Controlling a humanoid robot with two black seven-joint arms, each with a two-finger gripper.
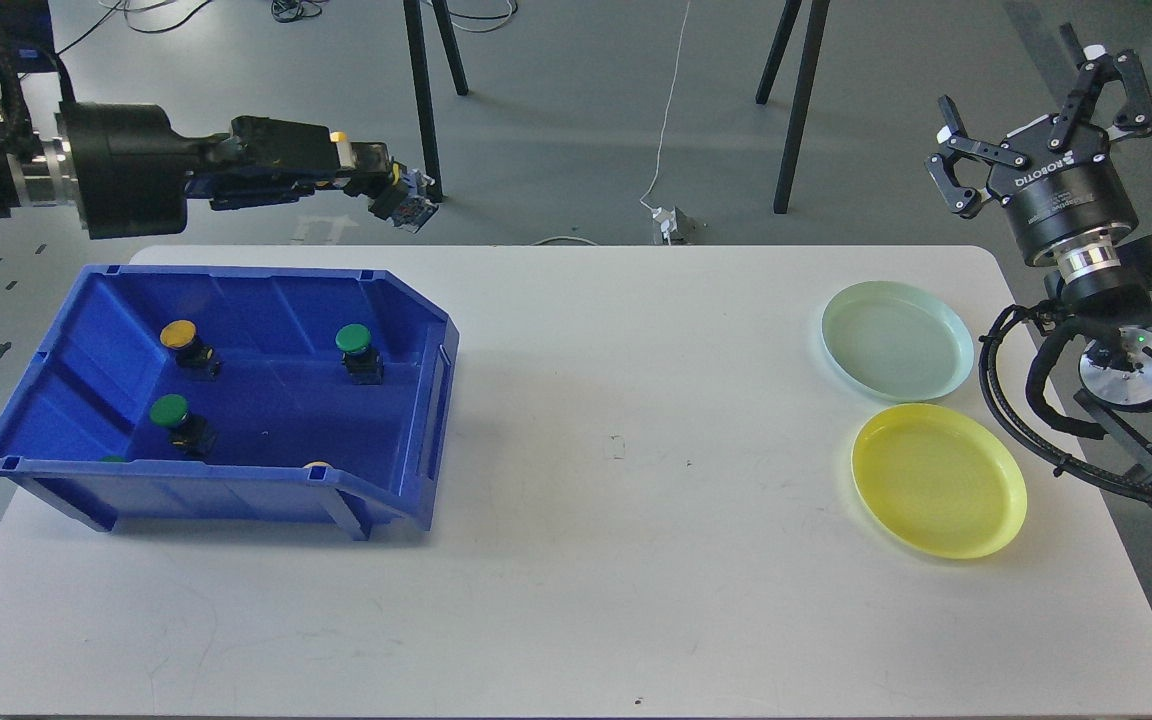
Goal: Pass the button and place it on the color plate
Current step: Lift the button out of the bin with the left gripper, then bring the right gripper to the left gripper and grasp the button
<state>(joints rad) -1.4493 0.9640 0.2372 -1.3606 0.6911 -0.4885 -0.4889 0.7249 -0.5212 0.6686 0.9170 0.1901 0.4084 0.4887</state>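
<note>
My left gripper is raised high above the far edge of the blue bin and is shut on a yellow-capped button. In the bin lie a yellow button, a green button and another green button; two more caps peek over the bin's front wall. My right gripper is open and empty, held up beyond the table's far right corner. A pale green plate and a yellow plate lie on the table at the right.
The white table spans the view. Black stand legs and a white cable with a power plug are on the floor behind the table. My right arm's wrist and hoses are held over the table's right edge.
</note>
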